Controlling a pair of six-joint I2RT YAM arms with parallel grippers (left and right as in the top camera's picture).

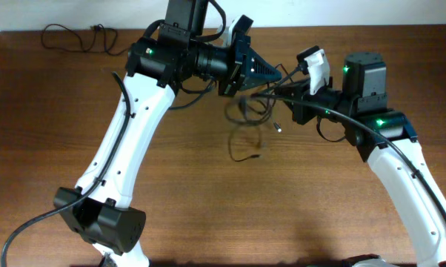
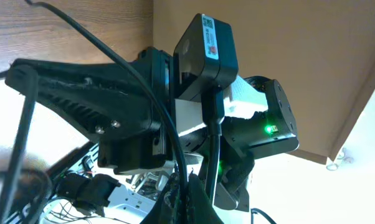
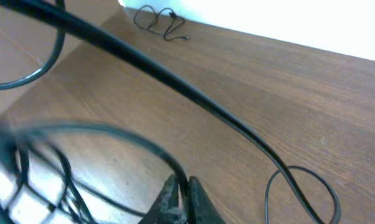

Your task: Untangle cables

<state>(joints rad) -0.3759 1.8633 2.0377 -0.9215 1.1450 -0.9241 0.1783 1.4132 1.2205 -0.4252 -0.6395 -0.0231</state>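
Your left gripper (image 1: 247, 74) sits at the far middle of the table (image 1: 208, 208), pointing right, and its jaws are clenched. In the left wrist view a thin black strand (image 2: 137, 81) runs down into the closed fingertips at the bottom of the picture, so it is gripping part of the bundle.

Your right gripper (image 1: 284, 92) faces it from the right, close by but with a small gap between the two. Its jaws are pressed together as well. In the right wrist view a curved cord (image 3: 113, 134) sweeps in from the left and meets the closed tips, so that gripper is grasping a cord too. You also see a second cord (image 3: 194, 99) crossing that picture diagonally from far left and ending in a loop at the near right.

The tangled cables (image 1: 245, 111) hang in loose loops between and just nearer than the two grippers. One metallic plug end (image 1: 277, 127) dangles to the right of the loops, and a black tail end (image 1: 254, 156) trails nearer to you. You cannot tell from the overhead view how much of the loops rests on the wood.

One loose cable (image 1: 73, 38) lies by itself at the far left corner, well apart from both grippers.
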